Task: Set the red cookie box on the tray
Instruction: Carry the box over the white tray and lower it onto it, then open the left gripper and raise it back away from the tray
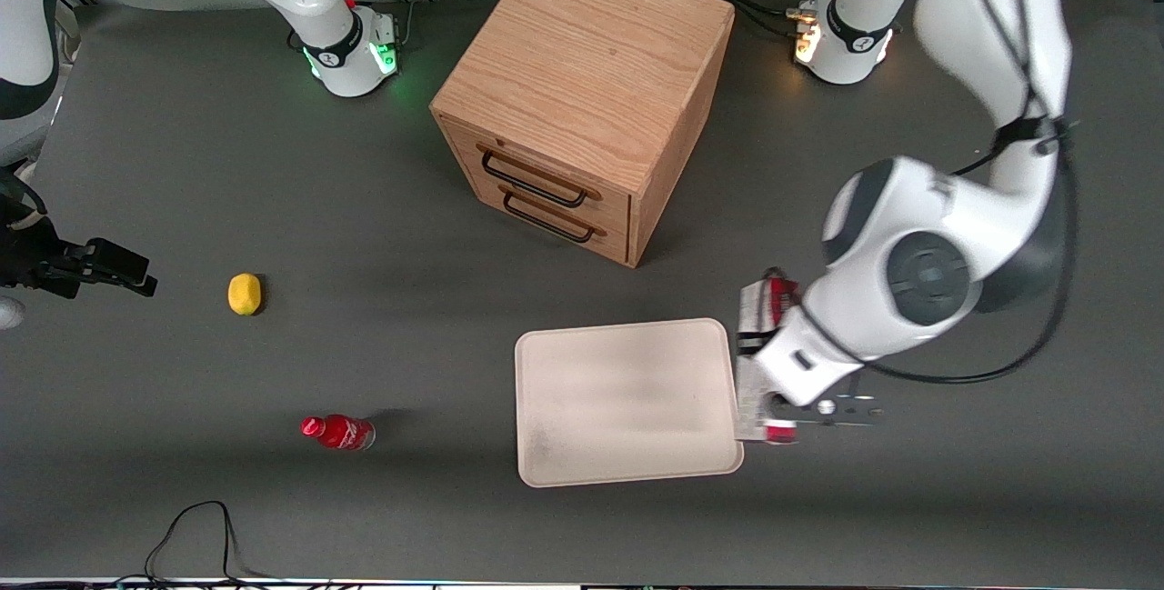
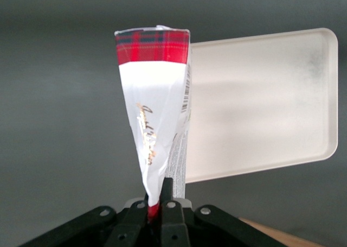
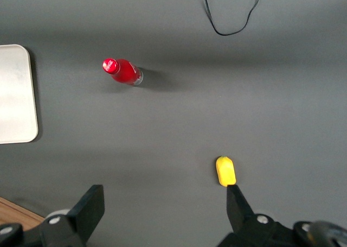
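Observation:
The red cookie box [image 1: 754, 363] is a long slim carton, red tartan at its ends with grey-white panels and a barcode. It hangs just beside the tray's edge toward the working arm's end of the table. The left gripper [image 1: 780, 406] is shut on the box near its middle; the arm covers its middle. In the left wrist view the fingers [image 2: 167, 195] pinch the box [image 2: 154, 111], which stretches away from the camera next to the tray [image 2: 260, 100]. The tray [image 1: 627, 401] is flat, pale cream, with rounded corners and nothing on it.
A wooden drawer cabinet [image 1: 582, 99] with two black handles stands farther from the front camera than the tray. A small red bottle [image 1: 338, 433] and a yellow lemon [image 1: 244, 294] lie toward the parked arm's end. A black cable [image 1: 195, 535] loops at the table's near edge.

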